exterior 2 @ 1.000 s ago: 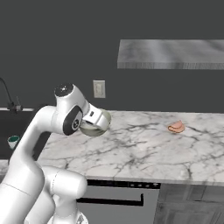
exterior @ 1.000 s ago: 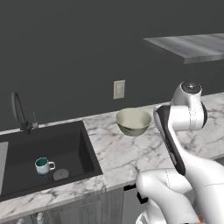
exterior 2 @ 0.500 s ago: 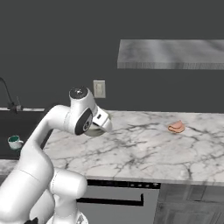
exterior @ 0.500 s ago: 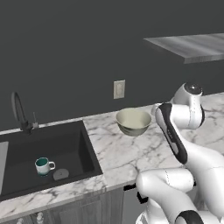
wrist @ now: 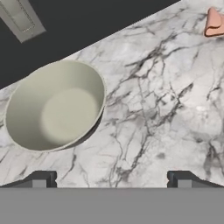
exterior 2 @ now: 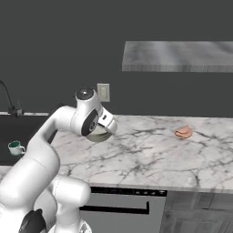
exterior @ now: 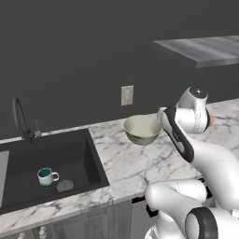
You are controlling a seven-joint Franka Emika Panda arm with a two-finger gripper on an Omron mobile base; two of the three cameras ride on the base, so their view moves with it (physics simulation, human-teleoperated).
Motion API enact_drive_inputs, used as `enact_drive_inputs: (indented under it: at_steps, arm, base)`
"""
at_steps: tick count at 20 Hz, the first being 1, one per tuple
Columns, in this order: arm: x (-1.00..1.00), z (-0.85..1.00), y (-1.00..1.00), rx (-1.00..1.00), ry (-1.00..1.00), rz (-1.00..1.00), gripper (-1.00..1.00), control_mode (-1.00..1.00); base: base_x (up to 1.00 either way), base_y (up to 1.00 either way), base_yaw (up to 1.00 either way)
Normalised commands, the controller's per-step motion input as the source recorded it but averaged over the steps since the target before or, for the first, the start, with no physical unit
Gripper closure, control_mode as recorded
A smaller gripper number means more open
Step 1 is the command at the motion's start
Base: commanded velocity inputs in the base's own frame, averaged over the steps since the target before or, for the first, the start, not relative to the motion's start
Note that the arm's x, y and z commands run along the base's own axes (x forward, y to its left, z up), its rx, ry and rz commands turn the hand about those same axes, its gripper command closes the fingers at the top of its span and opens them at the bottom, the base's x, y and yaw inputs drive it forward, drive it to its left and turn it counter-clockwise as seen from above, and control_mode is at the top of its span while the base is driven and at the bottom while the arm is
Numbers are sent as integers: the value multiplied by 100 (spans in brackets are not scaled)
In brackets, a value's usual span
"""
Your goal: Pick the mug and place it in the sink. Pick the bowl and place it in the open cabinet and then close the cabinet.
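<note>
The hand is released, its two dark fingertips spread wide apart with nothing between them; it hangs above the marble tabletop, looking down beside the bowl.

The bowl stands upright on the tabletop, below the wall outlet and just right of the sink; in the hand view it lies to the left of the fingertips, apart from them; in the right base view the arm's wrist covers most of the bowl.

The mug stands upright inside the sink basin, handle toward the right, just beside the round drain; the dark arched faucet rises behind the basin; the mug also appears at the left edge of the right base view.

A small orange object rests on the tabletop well to the right of the bowl; its kind cannot be determined.

A thin shelf hangs above the tabletop.
</note>
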Motion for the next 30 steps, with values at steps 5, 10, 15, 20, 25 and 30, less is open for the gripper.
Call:
enact_drive_inputs:
  at_steps: [5, 10, 15, 20, 25, 30]
  arm:
    - [28, -13, 9, 0, 0, 0, -100, -100]
    - [7, -23, 3, 0, 0, 0, -100, -100]
    - [0, -20, 0, 0, 0, 0, -100, -100]
    - [0, -15, 0, 1, 0, 0, -100, -100]
    - [0, -7, 0, 0, 0, 0, -100, -100]
    - [16, -11, 0, 0, 0, 0, -100, -100]
  base:
    - [0, 0, 0]
    - [0, 0, 0]
    - [0, 0, 0]
    - [0, 0, 0]
    - [0, 0, 0]
    - [0, 0, 0]
